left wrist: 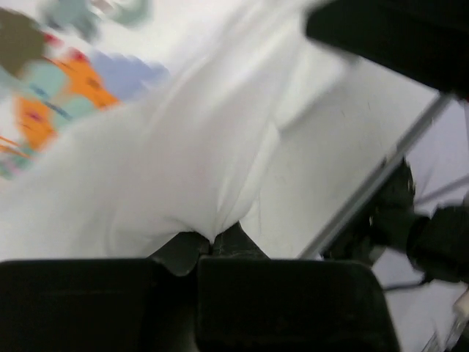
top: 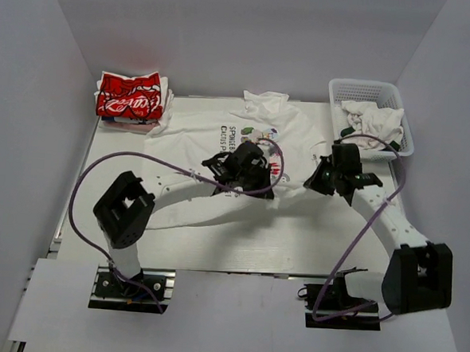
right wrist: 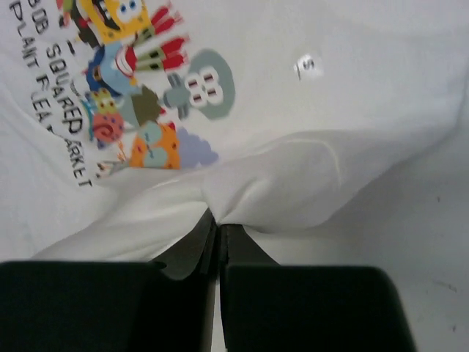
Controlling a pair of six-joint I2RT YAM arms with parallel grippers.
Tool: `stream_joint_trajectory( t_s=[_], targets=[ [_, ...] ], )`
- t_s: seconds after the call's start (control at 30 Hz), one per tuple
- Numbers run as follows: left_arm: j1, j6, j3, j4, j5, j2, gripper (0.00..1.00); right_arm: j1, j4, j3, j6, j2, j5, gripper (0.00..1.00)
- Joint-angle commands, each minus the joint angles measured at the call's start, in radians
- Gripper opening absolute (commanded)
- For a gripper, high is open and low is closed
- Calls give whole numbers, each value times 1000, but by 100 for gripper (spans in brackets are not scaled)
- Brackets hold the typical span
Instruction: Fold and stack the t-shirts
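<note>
Top external view: large white cloth t-shirt with cartoon print [top: 198,130] at centre; folded red t-shirt with white script [top: 128,96] at ten o'clock. Left gripper [left wrist: 212,246] and right gripper [right wrist: 218,229] both clamp the white cloth. Recommend raising both evenly toward twelve o'clock.

the white shirt [top: 194,130] covers the middle of the table [top: 294,251], with the left arm [top: 178,190] and right arm [top: 384,217] bent over it and purple cables [top: 74,194] looping off both. bare tabletop shows between the shirt and the near edge. the far corners are taken: the red shirt [top: 128,96] at left, the basket [top: 368,90] at right.
</note>
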Motion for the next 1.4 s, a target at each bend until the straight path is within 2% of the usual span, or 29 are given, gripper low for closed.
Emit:
stream_joint_trajectory(
  t_s=[0.0, 0.03, 0.13, 0.27, 0.3, 0.33, 0.37, 0.4, 0.43, 0.53, 0.57, 0.63, 0.67, 0.7, 0.8, 0.87, 1.0, 1.13, 1.23, 1.37],
  targets=[
    [132, -41, 84, -20, 62, 84, 0, -7, 14, 142, -35, 125, 8, 0],
    [160, -41, 102, -20, 98, 107, 0, -7, 8, 211, -31, 160, 9, 0],
    [257, -52, 170, 7, 177, 185, 0, -19, -34, 390, -38, 443, -6, 0],
    [344, -52, 282, -12, 241, 286, 0, -19, -29, 605, -73, 643, -58, 2],
    [366, -14, 332, -23, 266, 308, 32, -14, -25, 641, -90, 699, -78, 13],
    [366, 6, 351, -33, 316, 335, 52, -13, -25, 658, -103, 702, -78, 32],
    [375, 22, 360, -33, 338, 335, 77, -8, -21, 644, -122, 704, -90, 47],
    [375, 35, 351, -33, 349, 335, 99, -7, 10, 630, -130, 693, -101, 76],
    [375, 58, 336, -33, 338, 317, 100, -5, 30, 614, -153, 675, -110, 90],
    [375, 80, 259, -46, 269, 218, 100, -1, 119, 486, -161, 552, -147, 90],
    [375, 80, 198, -36, 257, 182, 100, 6, 156, 407, -161, 503, -167, 90],
    [375, 80, 121, -25, 174, 78, 100, 18, 175, 353, -173, 449, -189, 90],
    [375, 80, 103, -36, 127, 49, 100, 22, 179, 340, -175, 449, -193, 90],
    [375, 80, 86, -61, 12, -3, 100, 22, 181, 327, -181, 451, -196, 90],
    [396, 94, 46, -141, -221, -34, 100, 33, 201, 320, -196, 496, -218, 90],
    [430, 94, 35, -154, -272, -45, 100, 35, 187, 354, -236, 527, -216, 90],
    [498, 94, 4, -132, -273, -31, 100, 35, 178, 418, -291, 618, -177, 90],
    [539, 94, 27, -142, -211, 15, 100, 38, 198, 471, -311, 685, -199, 90],
    [559, 105, 6, -85, -167, 24, 100, 44, 218, 468, -294, 696, -258, 85],
    [577, 105, 4, -37, -156, 73, 100, 55, 227, 460, -278, 708, -255, 85]
  ],
)
